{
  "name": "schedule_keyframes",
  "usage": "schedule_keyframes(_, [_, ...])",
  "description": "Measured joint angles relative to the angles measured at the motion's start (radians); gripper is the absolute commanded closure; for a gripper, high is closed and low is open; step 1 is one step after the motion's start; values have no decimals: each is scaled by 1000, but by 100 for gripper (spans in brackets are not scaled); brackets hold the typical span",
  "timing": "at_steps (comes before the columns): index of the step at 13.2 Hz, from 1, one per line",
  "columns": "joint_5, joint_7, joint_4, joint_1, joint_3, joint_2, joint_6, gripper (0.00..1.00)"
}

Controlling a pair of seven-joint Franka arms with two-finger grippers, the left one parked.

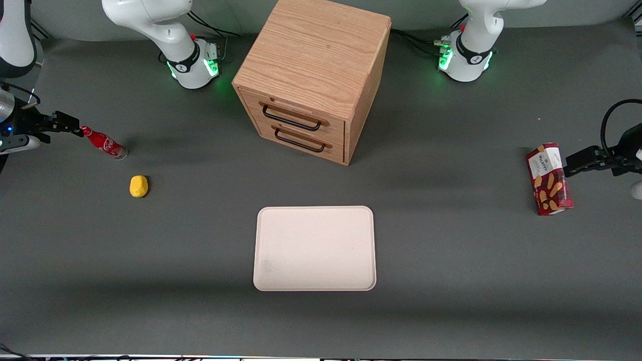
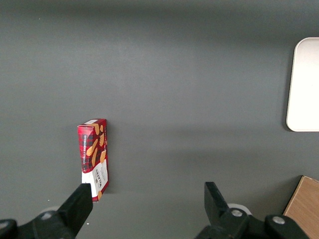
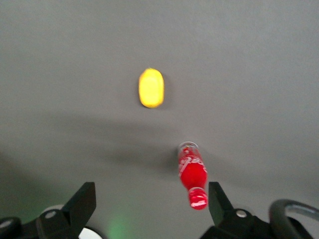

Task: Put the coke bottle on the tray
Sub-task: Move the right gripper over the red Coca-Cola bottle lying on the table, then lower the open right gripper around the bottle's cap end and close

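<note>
Hidden or cut off: the working arm is cropped by the edge of the front view, so only its wrist and the gripper (image 1: 67, 124) show; in the right wrist view only the 2 dark fingers (image 3: 82, 201) show, their bases cut by the frame.
Hard to make out: the white lettering on the coke bottle (image 1: 104, 142) is too small to read, and whether a fingertip touches its cap cannot be told.
Gripper: fingers spread wide apart, holding nothing, above the table toward the working arm's end, with the bottle's cap between the 2 fingers in the right wrist view (image 3: 149, 204).
Coke bottle: slim clear plastic, red cap and red label, standing on the table mat directly below the gripper (image 3: 192, 175), well apart from the tray.
Tray: flat pale cream rectangle with rounded corners and a low rim (image 1: 315, 210), matte, nearer the front camera than the drawer cabinet.
Drawer cabinet: light oak-grain wooden box (image 1: 321, 55) with 2 drawers, each with a thin dark wire handle.
Yellow object: small rounded smooth lump (image 1: 139, 186), near the bottle and nearer the front camera.
Biscuit box: red rectangular carton (image 1: 549, 179) with printed biscuits, toward the parked arm's end.
Table: dark grey matte mat (image 1: 451, 260).
</note>
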State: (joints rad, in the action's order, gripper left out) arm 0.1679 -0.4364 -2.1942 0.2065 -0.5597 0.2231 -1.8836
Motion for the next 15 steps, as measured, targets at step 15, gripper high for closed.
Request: schedule_keyframes(15, [188, -89, -310, 1, -200, 48, -305, 0])
